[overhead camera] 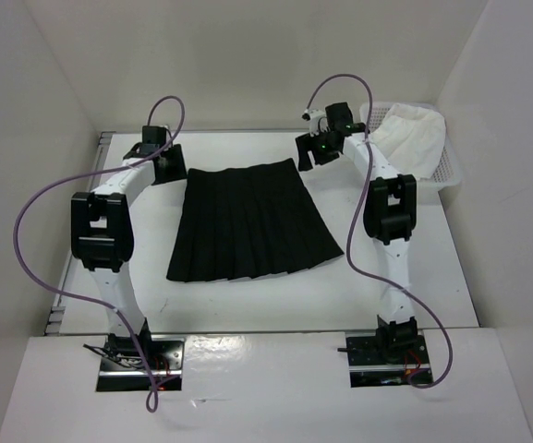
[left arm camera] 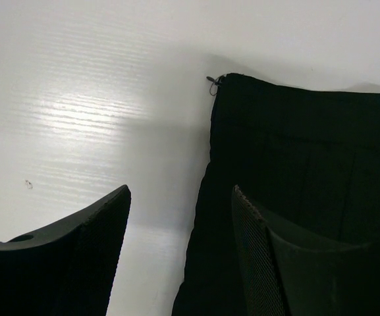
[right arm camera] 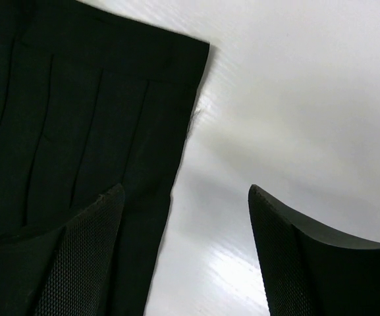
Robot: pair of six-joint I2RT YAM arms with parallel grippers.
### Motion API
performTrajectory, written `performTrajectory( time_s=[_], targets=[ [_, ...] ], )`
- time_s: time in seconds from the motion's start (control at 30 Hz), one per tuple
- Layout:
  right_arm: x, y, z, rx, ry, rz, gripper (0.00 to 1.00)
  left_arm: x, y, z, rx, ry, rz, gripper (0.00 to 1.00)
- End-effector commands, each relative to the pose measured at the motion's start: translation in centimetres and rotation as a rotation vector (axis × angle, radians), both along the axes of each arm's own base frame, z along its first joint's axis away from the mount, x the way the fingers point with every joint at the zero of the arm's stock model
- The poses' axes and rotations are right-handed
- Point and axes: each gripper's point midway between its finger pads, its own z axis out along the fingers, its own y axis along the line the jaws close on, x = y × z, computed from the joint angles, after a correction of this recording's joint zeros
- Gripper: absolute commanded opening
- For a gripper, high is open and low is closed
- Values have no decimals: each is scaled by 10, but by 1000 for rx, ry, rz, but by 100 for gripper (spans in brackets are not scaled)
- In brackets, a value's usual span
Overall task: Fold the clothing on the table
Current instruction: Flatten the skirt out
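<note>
The black pleated skirt (overhead camera: 252, 221) lies flat and spread out around the middle of the white tabletop (overhead camera: 414, 277). Its narrow waistband (overhead camera: 243, 171) points to the far edge and its wide hem (overhead camera: 257, 268) to the near edge, where the arm bases are. The hem runs a little slanted, with its right end further from the near edge than its left end.

The left gripper (left arm camera: 180, 191) hangs low at the far left corner of the skirt, by the end of the waistband. Its jaws are apart and hold nothing. One finger (left arm camera: 78, 263) is over bare tabletop and the other is over the black fabric, so the side edge of the skirt runs between them. A small dark bit (left arm camera: 213, 82) sticks out from the waistband corner.

The right gripper (right arm camera: 185, 189) is at the far right corner of the skirt in the same manner, jaws wide and empty. One finger (right arm camera: 78, 263) is over the pleats, the other over the tabletop. No fingertip touches the fabric or the tabletop yet.

In the far right corner of the tabletop stands a white mesh basket (overhead camera: 451, 175) with a white cloth (overhead camera: 409, 134) in it, well apart from the skirt.
</note>
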Motion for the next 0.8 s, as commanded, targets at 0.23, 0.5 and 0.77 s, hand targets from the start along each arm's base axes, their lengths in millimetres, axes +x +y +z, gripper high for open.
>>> performTrajectory(
  time_s=[0.23, 0.5, 0.77],
  targets=[
    [16, 35, -1, 16, 39, 53, 73, 29, -3, 0, 4, -38, -56, 70],
    [-9, 55, -3, 10, 122, 122, 66, 20, -15, -8, 15, -18, -73, 70],
    [-51, 98, 132, 60, -24, 127, 68, 8, -22, 10, 49, -43, -60, 70]
  ],
)
